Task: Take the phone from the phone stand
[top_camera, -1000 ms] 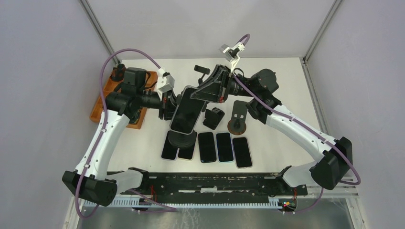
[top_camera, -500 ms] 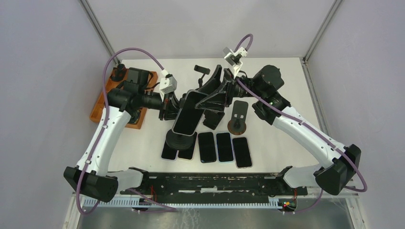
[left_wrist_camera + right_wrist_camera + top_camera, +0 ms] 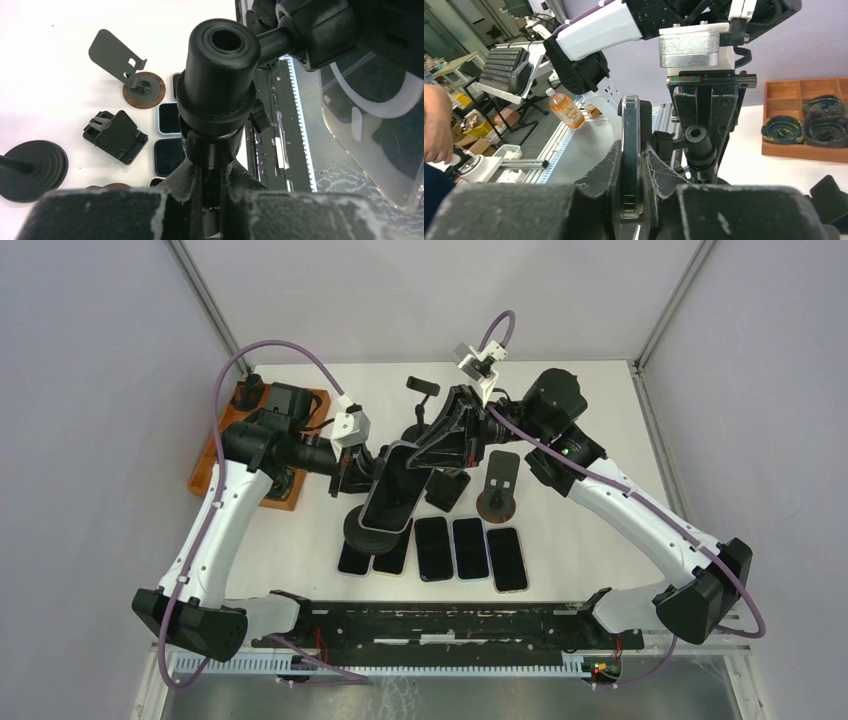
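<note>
My right gripper (image 3: pixel 631 162) clamps the black slab phone (image 3: pixel 630 125); my left gripper (image 3: pixel 210 176) pinches the black cylindrical stand post (image 3: pixel 220 90). Phone has shifted slightly this last second but looks still attached: not freed.

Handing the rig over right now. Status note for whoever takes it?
Left gripper: shut on the phone stand, at its post, bracing it.
Right gripper: shut on the phone, which sits edge-on between its fingers.
Done: both grips are set.
Left: the phone looks seated against the stand's head, so it is not yet off. Pull it free, then set it down.
</note>
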